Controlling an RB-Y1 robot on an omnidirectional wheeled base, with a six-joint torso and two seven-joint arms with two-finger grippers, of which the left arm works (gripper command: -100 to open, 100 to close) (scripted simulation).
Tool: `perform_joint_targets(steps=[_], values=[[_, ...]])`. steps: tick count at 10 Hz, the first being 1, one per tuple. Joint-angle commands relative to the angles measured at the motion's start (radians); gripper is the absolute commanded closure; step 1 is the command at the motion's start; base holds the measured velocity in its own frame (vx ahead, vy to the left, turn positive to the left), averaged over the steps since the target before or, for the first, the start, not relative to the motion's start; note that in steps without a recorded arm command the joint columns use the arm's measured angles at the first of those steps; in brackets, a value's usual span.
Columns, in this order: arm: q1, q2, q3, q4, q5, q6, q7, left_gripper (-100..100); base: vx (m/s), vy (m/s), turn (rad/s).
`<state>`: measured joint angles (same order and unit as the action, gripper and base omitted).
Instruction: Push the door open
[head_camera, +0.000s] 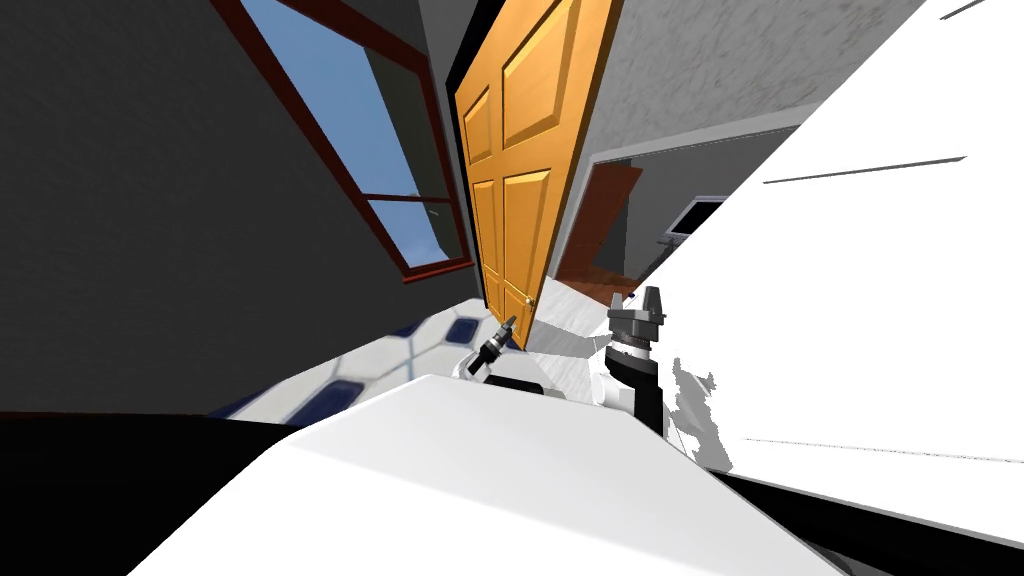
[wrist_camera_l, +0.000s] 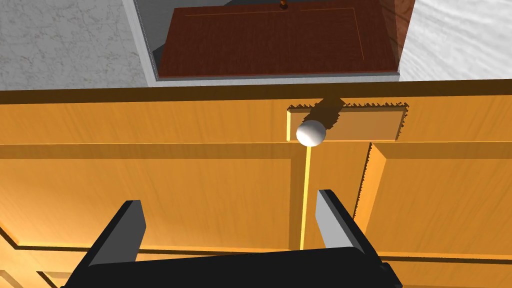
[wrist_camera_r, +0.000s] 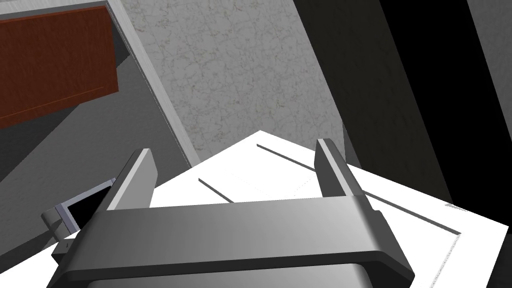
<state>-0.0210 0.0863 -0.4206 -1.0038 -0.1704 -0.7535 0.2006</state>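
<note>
Left gripper (wrist_camera_l: 228, 197), two fingers (wrist_camera_l: 329, 222) apart; one orange door (wrist_camera_l: 200, 185), one knob (wrist_camera_l: 310, 133).

Left gripper (wrist_camera_l: 230, 200) had fingers spread wide, nothing between them, facing an orange panelled door (wrist_camera_l: 150, 185). A white round knob (wrist_camera_l: 310, 133) sat on a raised orange plate (wrist_camera_l: 370, 125), ahead of the gripper and roughly in line with one finger (wrist_camera_l: 330, 220). Finger-door contact unclear. Past the door's edge were a grey-framed opening (wrist_camera_l: 141, 55) with a dark red-brown door (wrist_camera_l: 280, 40) and a grey mottled wall (wrist_camera_l: 60, 40).
</note>
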Motion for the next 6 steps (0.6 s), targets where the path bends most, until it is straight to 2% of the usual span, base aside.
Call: perform_joint_targets(steps=[1,2,6], values=[[-0.014,-0.004,-0.01,0.035,-0.006,-0.007,0.007,-100,0.089,0.041,-0.02],[-0.028,-0.007,-0.022,0.071,-0.012,-0.014,0.015,-100,0.127,0.067,-0.04],[-0.055,-0.013,-0.043,0.141,-0.025,-0.027,0.03,-100,0.106,0.064,-0.022]])
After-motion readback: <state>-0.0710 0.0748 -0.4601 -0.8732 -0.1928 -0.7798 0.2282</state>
